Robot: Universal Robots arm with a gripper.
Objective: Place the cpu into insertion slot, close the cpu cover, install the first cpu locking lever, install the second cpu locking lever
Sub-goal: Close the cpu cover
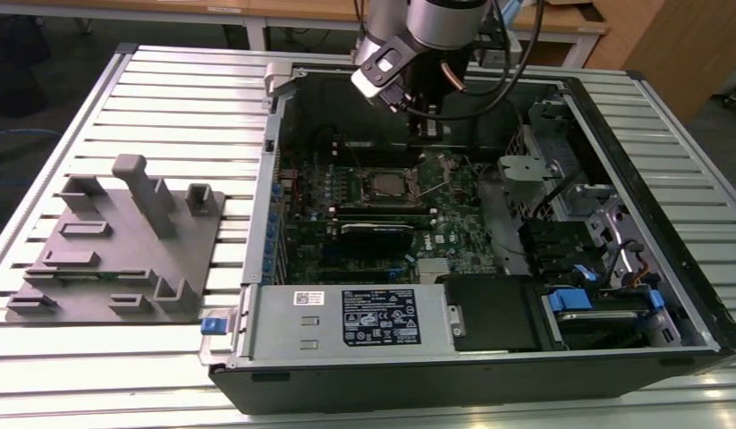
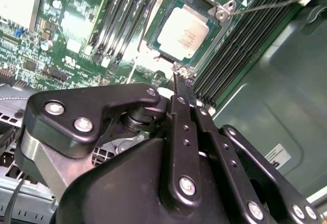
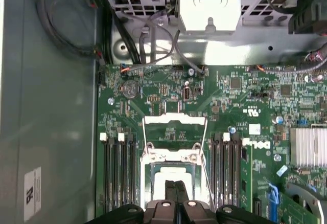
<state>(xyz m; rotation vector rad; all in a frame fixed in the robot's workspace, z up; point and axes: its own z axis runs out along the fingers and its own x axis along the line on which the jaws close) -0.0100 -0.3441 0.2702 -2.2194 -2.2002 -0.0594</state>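
As the black end effector (image 1: 425, 123) hangs inside the open black desktop computer case (image 1: 463, 384) on the slatted aluminium table (image 1: 189, 98), the exterior view places it above the green motherboard (image 1: 457, 201), near the square, silver-rimmed insertion slot (image 1: 385, 186). A grey moulded parts fixture (image 1: 117, 241) sits well apart at the exterior view's left. Grey metal drive cages (image 1: 523, 170) crowd the board at the exterior view's right. The space straight above the slot looks open.

In the second wrist view, the small, flat, silver-grey square cpu (image 2: 183, 32) lies in the insertion slot (image 2: 222, 13), so the first step appears done. The end effector (image 2: 178, 81) has its fingers pressed together with nothing visible between them, its tip near a corner of the slot. One thin wire locking lever (image 2: 265, 5) sticks out unlatched over the long black memory slots (image 2: 240, 45).

In the first wrist view, the thin silver frame of the cpu cover (image 3: 173, 117) stands tilted back from the slot, beyond the end effector (image 3: 176, 185). Closing it and fastening both levers are judged left to do. Memory slots flank the slot closely on both sides.
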